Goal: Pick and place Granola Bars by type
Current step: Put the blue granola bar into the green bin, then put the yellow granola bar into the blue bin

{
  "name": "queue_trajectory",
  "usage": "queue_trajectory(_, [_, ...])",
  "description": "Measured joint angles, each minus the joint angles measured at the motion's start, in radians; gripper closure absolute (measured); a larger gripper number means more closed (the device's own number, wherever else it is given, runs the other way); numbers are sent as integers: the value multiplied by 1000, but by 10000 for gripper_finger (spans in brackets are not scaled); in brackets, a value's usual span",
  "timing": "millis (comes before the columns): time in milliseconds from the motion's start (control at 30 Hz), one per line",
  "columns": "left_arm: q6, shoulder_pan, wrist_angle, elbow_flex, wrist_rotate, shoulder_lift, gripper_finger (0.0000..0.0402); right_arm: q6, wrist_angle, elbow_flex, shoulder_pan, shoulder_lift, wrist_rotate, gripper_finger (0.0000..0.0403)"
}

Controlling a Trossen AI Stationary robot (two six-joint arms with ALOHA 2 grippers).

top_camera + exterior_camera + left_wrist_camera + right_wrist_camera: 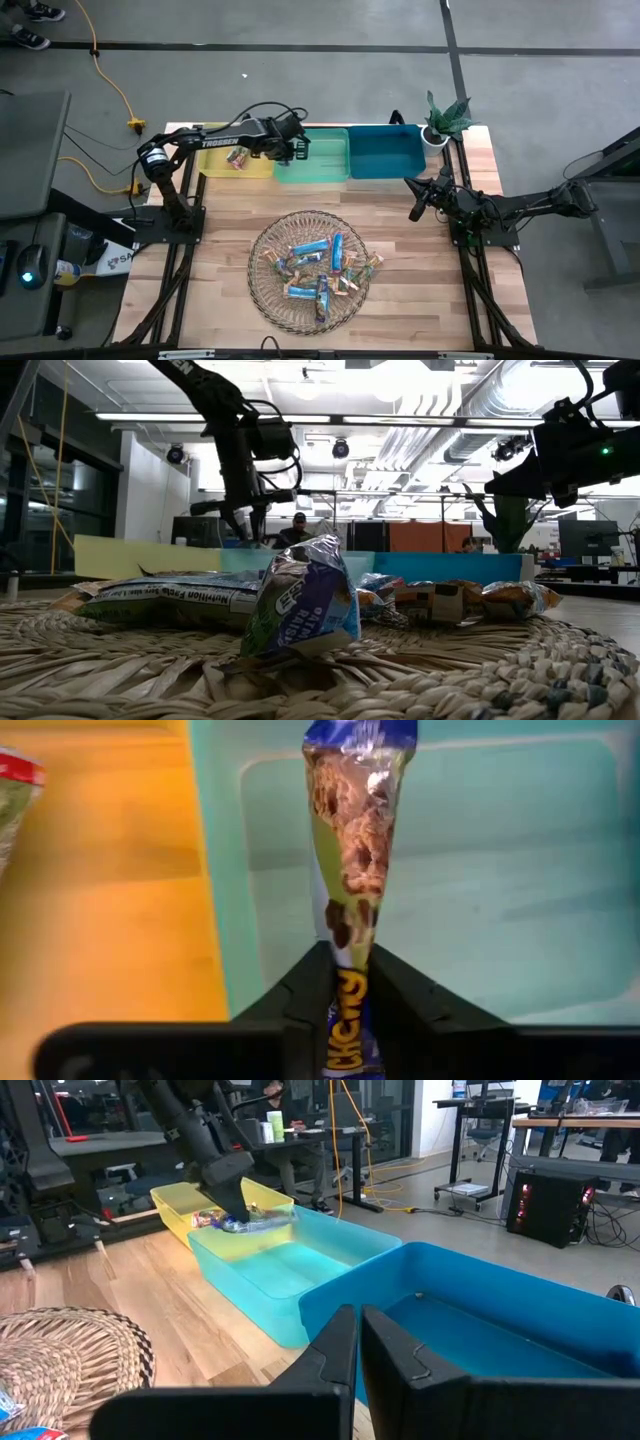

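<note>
My left gripper (298, 150) reaches over the green bin (322, 165) at the table's far side and is shut on a blue-wrapped granola bar (352, 840). The right wrist view shows this bar (258, 1225) just inside the bin's rim. Another bar (238, 160) lies in the yellow bin (222, 168). Several bars (320, 262) lie heaped on the round wicker plate (262, 290) at the table's middle. My right gripper (358, 1330) hovers shut and holds nothing, near the blue bin (385, 150) at the right. My left gripper pinches one end of the bar's wrapper (347, 960) between its two fingers, along the bar's length. The fingers slant steeply down from the table's left. The bar sticks out beyond the fingertips over the green bin's floor. Whether its far end (360, 735) touches the bin I cannot tell.
The yellow, green and blue bins stand side by side along the far edge. A potted plant (445, 120) stands at the far right corner. Bare wood lies between the bins and the plate.
</note>
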Motion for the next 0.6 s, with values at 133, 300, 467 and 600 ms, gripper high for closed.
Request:
queue_trajectory(133, [1,0,-6,0,11,0,279,0,0,0,0,0,0,402])
queue_trajectory(300, [2,0,-9,0,12,0,236,0,0,0,0,0,0,402])
queue_trajectory(467, [3,0,16,0,15,0,225,0,0,0,0,0,0,402])
queue_trajectory(600, [148,0,116,0,83,-3,225,0,0,0,0,0,0,402])
